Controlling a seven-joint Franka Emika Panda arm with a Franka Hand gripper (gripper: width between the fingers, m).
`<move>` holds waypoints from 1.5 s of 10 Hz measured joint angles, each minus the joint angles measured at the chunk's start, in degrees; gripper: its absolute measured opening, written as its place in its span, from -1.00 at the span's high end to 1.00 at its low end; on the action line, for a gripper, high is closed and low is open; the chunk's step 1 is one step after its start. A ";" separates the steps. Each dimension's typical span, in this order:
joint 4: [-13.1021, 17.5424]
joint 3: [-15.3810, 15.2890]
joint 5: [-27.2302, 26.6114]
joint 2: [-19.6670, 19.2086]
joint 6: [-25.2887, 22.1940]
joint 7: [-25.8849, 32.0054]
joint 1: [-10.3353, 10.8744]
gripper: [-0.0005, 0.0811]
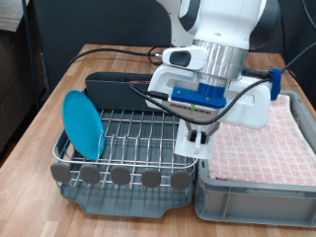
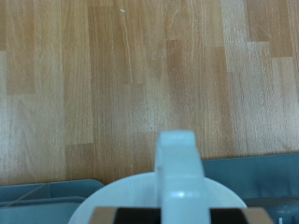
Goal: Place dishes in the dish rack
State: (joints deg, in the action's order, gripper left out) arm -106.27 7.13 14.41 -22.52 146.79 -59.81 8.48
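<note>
Blue plate (image 1: 83, 123) already stands on edge in the dish rack (image 1: 128, 133), slotted in the wire grid well off to the exterior view's left of the tool (image 1: 197, 136); that part of the job reads as done. The tool hangs low at the rack's far-right side in the exterior view, just above the seam where the rack meets the grey bin (image 1: 259, 188) lined with pink checkered cloth (image 1: 267, 138). A small white object, most likely the mug (image 1: 192, 144), sits right at the fingertips; in the wrist view a white shape (image 2: 177, 173) fills the bottom centre directly in front of the camera, with wooden table (image 2: 140, 75) beyond it. The tool appears pinched on this white piece, with the fingers themselves showing on either side of it. Whether the mug rests on the wires or hangs just above them cannot be told. Wooden spoon: not visible in either view. Tally as it stands: one dish racked, one white piece at the tool over the rack's edge, spoon unaccounted for. Roughly mid-task.
</note>
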 joint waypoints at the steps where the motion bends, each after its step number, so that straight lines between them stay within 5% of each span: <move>1: 0.79 0.00 -0.35 -0.91 -0.28 0.24 -0.09 0.82; 15: 5.12 0.38 -3.07 -9.19 0.91 1.25 -1.22 0.82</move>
State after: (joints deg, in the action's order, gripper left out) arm -101.15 7.52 11.35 -31.71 147.70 -58.56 7.26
